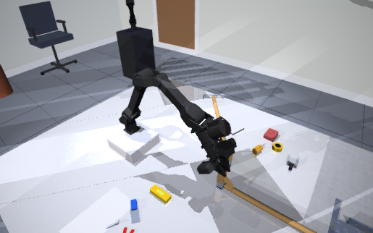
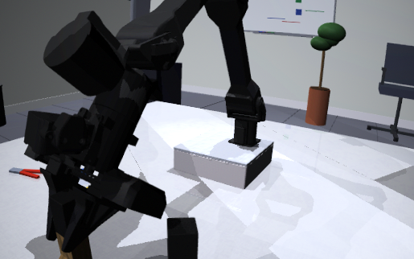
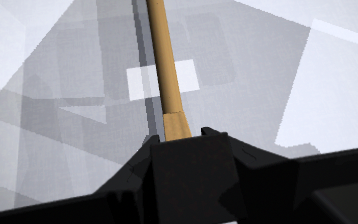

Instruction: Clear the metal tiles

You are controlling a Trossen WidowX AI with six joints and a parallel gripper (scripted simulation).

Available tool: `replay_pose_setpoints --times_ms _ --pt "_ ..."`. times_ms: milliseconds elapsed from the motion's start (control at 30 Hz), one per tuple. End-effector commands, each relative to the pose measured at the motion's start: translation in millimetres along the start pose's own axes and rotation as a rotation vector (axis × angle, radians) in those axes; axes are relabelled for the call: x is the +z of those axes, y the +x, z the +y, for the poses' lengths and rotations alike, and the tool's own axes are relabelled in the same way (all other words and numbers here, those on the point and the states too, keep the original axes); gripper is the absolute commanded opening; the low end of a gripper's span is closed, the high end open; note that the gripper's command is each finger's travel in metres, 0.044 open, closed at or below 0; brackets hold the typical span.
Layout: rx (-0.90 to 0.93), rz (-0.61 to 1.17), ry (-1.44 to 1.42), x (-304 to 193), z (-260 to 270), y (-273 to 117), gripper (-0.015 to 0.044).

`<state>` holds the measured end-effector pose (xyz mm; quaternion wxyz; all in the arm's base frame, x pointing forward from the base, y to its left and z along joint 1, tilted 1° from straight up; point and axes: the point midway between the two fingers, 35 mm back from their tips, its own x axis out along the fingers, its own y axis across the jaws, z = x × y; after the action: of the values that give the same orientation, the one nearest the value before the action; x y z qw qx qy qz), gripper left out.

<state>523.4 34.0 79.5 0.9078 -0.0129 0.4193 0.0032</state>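
My gripper (image 1: pixel 227 178) (image 2: pixel 59 241) (image 3: pixel 180 137) is shut on the wooden grip of the long scraper. The scraper's round wooden handle (image 1: pixel 269 209) (image 3: pixel 165 65) runs from the fingers toward the lower right of the top view and straight ahead in the wrist view. Its blade end is out of view. In the top view, blue-grey metal parts (image 1: pixel 337 213) stand at the lower right edge, cut off by the frame. I cannot tell plate from catch box there, and no tiles can be made out.
Another wooden-handled tool (image 1: pixel 216 106) lies behind the arm. Right of the arm are a red block (image 1: pixel 271 134), an orange-handled tool (image 1: pixel 257 149), a yellow-black ring and a metal clamp (image 1: pixel 292 161). Nearer lie a yellow block (image 1: pixel 154 191), a blue block (image 1: pixel 134 204) and red-handled pliers (image 2: pixel 29 173).
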Motion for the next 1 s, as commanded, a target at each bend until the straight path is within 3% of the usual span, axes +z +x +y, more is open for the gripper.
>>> replay_pose_setpoints --times_ms 0,967 --pt "0.003 -0.009 -0.004 7.7 0.5 3.0 0.0" --pt "0.001 -0.005 -0.001 3.5 0.5 1.0 0.0"
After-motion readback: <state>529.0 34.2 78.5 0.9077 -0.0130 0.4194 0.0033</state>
